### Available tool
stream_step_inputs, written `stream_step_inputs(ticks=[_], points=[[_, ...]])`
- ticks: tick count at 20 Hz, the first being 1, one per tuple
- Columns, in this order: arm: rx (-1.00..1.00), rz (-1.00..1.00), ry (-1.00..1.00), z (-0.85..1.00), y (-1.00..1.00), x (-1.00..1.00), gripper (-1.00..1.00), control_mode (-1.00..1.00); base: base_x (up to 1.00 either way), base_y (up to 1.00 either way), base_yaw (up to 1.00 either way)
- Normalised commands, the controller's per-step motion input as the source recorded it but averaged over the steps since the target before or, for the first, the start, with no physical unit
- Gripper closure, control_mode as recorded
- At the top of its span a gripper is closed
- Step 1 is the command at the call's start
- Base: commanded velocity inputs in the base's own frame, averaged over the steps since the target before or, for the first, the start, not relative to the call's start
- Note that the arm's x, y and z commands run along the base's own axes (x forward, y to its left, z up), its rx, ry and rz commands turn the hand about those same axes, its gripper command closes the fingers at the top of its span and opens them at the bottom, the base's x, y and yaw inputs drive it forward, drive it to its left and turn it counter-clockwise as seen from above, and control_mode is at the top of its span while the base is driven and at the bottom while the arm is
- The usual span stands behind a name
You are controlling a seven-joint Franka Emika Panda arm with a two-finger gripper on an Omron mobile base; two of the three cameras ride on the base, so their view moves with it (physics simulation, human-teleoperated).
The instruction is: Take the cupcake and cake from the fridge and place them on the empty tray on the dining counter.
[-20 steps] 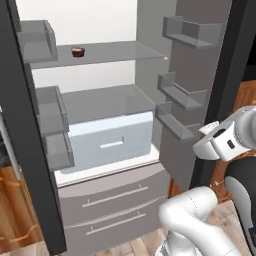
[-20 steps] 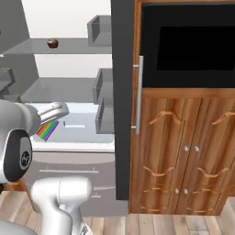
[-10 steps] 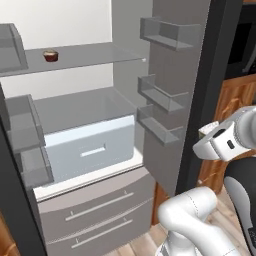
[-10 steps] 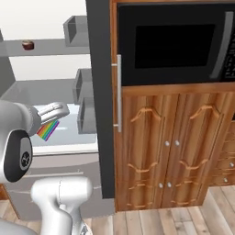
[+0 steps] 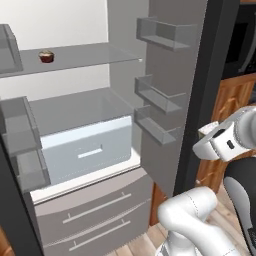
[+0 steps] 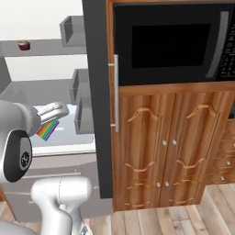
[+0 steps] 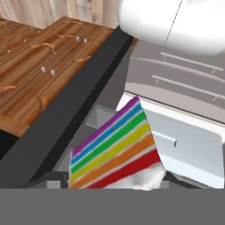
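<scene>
The fridge point(image 5: 170, 75) stands open, with a white interior and grey shelves. On its upper glass shelf sits the small cupcake point(image 5: 46, 56), far left in the right base view too point(image 6: 24, 45). My gripper point(image 6: 54, 111) is outside the fridge, in front of the lower shelves, and is shut on the cake point(image 6: 47, 130), a wedge with rainbow-striped layers that hangs below the fingers. In the hand view the cake point(image 7: 115, 148) sits close up with white icing at its lower edge. The tray and the dining counter are out of view.
A white crisper drawer point(image 5: 87, 150) and grey bottom drawers point(image 5: 95, 215) sit low in the fridge. Door bins point(image 5: 160, 97) jut from the open right door. Right of the fridge is a wooden cabinet point(image 6: 165, 137) with a black microwave point(image 6: 170, 43) above.
The whole picture has shifted left in both base views, so the base has moved; more of the cabinet and microwave now shows. The cake stays in my gripper.
</scene>
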Motion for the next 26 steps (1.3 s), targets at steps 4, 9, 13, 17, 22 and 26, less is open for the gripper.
stream_step_inputs(ticks=[4,9,13,17,22,26], points=[[0.00,0.00,0.00,0.00,0.00,0.00,1.00,1.00,-0.99,0.49,-0.28],[0.00,0.00,0.00,0.00,0.00,0.00,1.00,1.00,-0.93,0.91,-0.12],[0.00,0.00,0.00,0.00,0.00,0.00,1.00,1.00,-0.91,0.13,-0.46],[0.00,0.00,0.00,0.00,0.00,0.00,1.00,1.00,-0.51,0.07,-0.60],[0.00,0.00,0.00,0.00,0.00,0.00,1.00,1.00,-0.08,0.00,-0.64],[0.00,0.00,0.00,0.00,0.00,0.00,1.00,1.00,0.00,0.00,-0.65]])
